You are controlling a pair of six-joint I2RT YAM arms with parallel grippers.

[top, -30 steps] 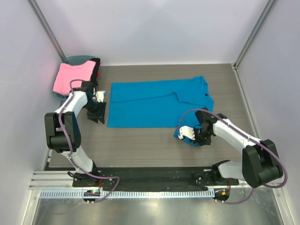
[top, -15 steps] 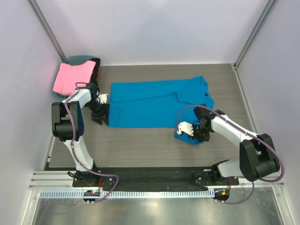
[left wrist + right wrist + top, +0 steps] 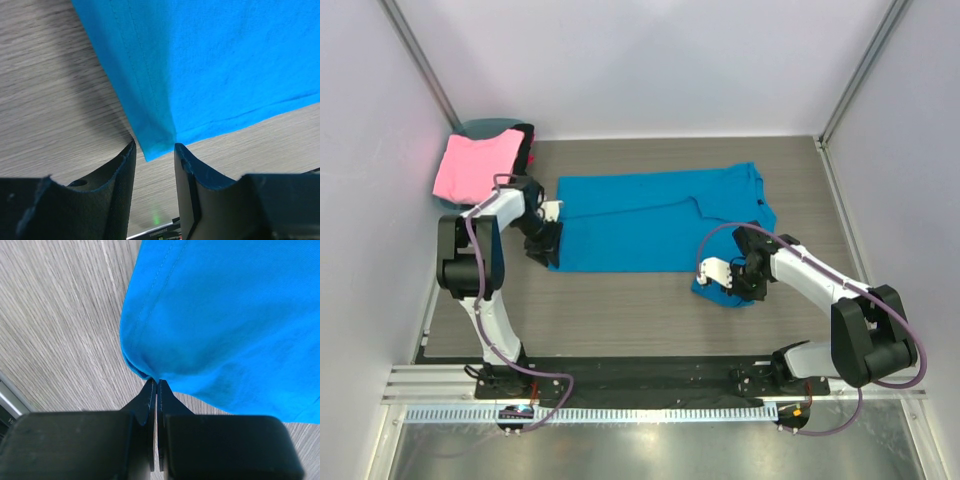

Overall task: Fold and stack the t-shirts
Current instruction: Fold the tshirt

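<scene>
A blue t-shirt point(image 3: 650, 220) lies partly folded across the middle of the table. My left gripper point(image 3: 548, 243) is open at its near-left corner; in the left wrist view the corner point(image 3: 157, 145) sits between the two fingers point(image 3: 125, 165). My right gripper point(image 3: 738, 283) is shut on the shirt's near-right fold, pinched at the fingertips point(image 3: 148, 391) in the right wrist view, with the blue cloth point(image 3: 230, 315) bunched above them. A folded pink shirt point(image 3: 475, 165) lies on a pile at the back left.
A dark garment point(image 3: 527, 145) and a teal round base point(image 3: 485, 128) lie under the pink shirt in the back left corner. The wood-grain table point(image 3: 620, 310) is ringed by white walls. A black rail point(image 3: 640, 375) runs along the near edge.
My left gripper has moved right from beside the shirt to its near-left corner. My right gripper has shifted only slightly, still on the fold.
</scene>
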